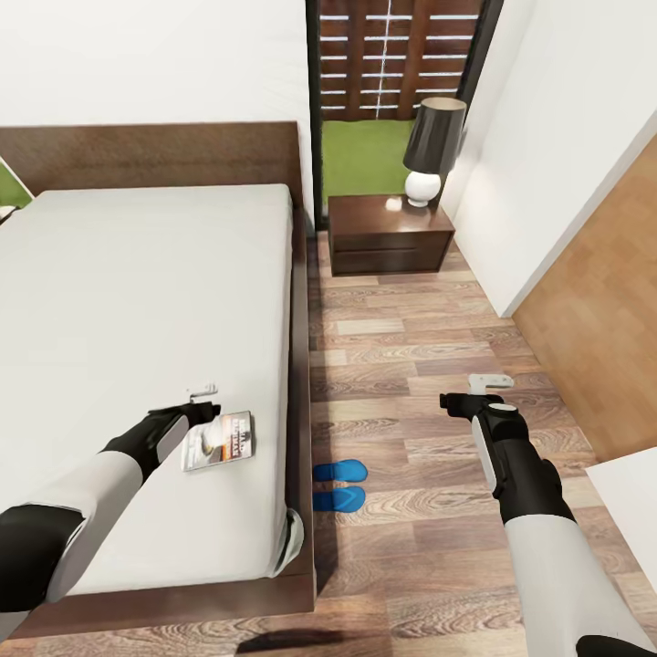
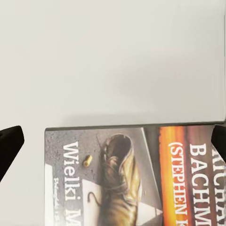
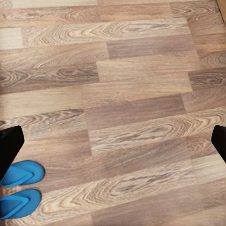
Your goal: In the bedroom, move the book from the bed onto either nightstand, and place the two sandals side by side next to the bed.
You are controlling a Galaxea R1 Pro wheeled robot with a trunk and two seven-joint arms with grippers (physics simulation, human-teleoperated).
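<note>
A dark-grey paperback book (image 2: 136, 179) carried an orange band, white lettering and a tan shoe picture. The plain mattress of the bed (image 1: 137, 301) was light grey, its frame dark brown. Two flat sandals (image 3: 19, 188) were bright blue against brown-grained floor planks (image 3: 122, 94).

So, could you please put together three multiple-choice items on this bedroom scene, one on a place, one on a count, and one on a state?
1. Where does the book lie?
A. on the nightstand
B. on the bed's mattress near its right edge
C. on the floor

2. How many blue sandals are on the floor?
A. one
B. two
C. three

3. How is the left gripper?
A. open above the book
C. shut on a sandal
B. shut on the lamp

Answers: 1 B, the book rests on the grey mattress of the bed. 2 B, a pair lies side by side by the bed frame. 3 A, its fingers sit wide apart either side of the cover in the left wrist view.
</note>
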